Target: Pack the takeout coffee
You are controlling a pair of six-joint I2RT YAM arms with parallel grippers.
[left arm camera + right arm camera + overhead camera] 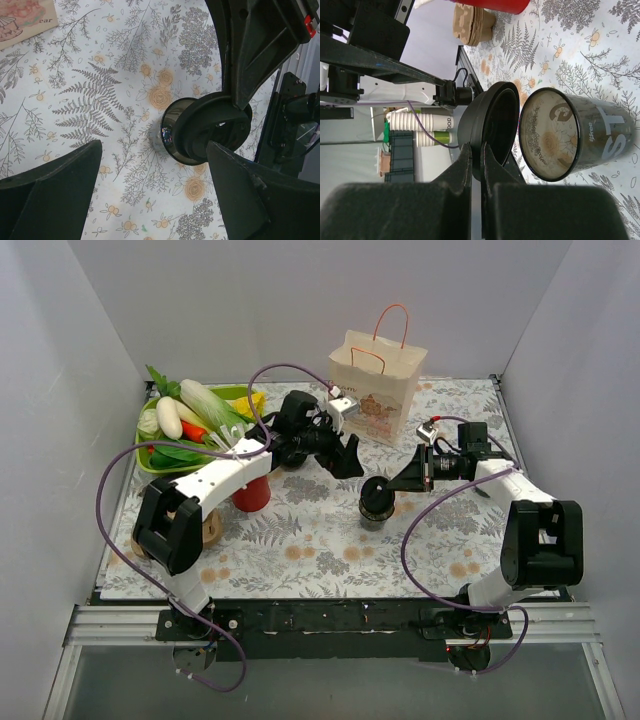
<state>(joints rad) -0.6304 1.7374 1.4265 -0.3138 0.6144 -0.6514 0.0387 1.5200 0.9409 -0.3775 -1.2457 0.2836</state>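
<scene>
No lidded black cup shows in any view. A dark cup without a lid (377, 512) stands open on the floral tablecloth at mid-table. My right gripper (392, 483) is shut on the rim of a loose round black lid (376, 488), holding it tilted just above and beside the cup's mouth. The right wrist view shows the lid (492, 125) pinched at the gripper (476, 150), left of the open cup (555, 135). My left gripper (350, 458) hovers open and empty behind the cup; in its view (152, 170) the lid (210, 130) partly covers the cup (167, 132).
A paper bag with orange handles (378, 390) stands at the back. A red cup (252, 492) stands left of centre, near a green tray of vegetables (150, 445). A brown stack of cardboard (212, 530) lies by the left arm.
</scene>
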